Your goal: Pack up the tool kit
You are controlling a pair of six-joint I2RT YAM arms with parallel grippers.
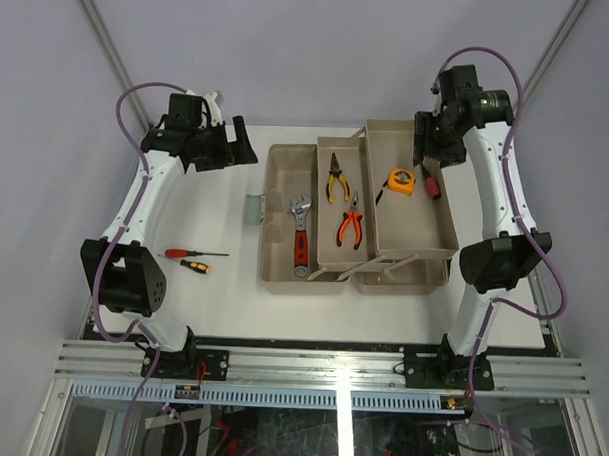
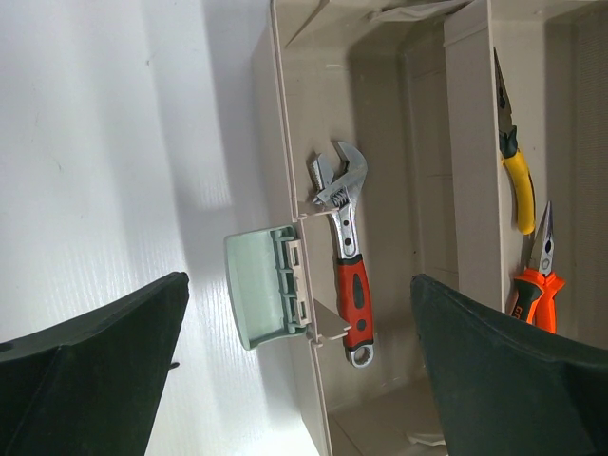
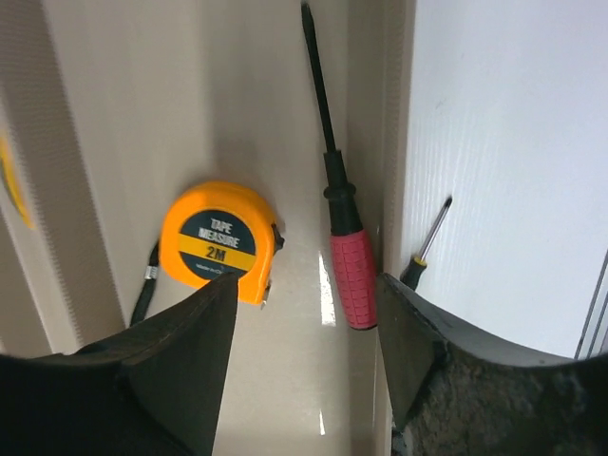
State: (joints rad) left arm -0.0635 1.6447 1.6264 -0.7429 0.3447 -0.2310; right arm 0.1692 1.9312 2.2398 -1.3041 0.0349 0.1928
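Observation:
The beige toolbox (image 1: 282, 167) stands open with its trays spread. A red-handled wrench (image 1: 300, 233) lies in the left compartment and shows in the left wrist view (image 2: 348, 247). Yellow pliers (image 1: 335, 179) and orange pliers (image 1: 351, 222) lie in the middle tray. An orange tape measure (image 3: 217, 239) and a red-handled screwdriver (image 3: 346, 237) lie in the right tray. Two screwdrivers, one red-handled (image 1: 189, 253) and one small black-and-yellow (image 1: 195, 266), lie on the table to the left. My left gripper (image 1: 239, 144) is open and empty above the box's left wall (image 2: 296, 313). My right gripper (image 1: 424, 157) is open and empty over the right tray (image 3: 304, 313).
A pale green latch (image 2: 269, 290) hangs off the box's left wall. A small screwdriver (image 3: 425, 245) lies on the white table just outside the right tray. The table's metal rails (image 1: 320, 364) run along the near edge by the arm bases.

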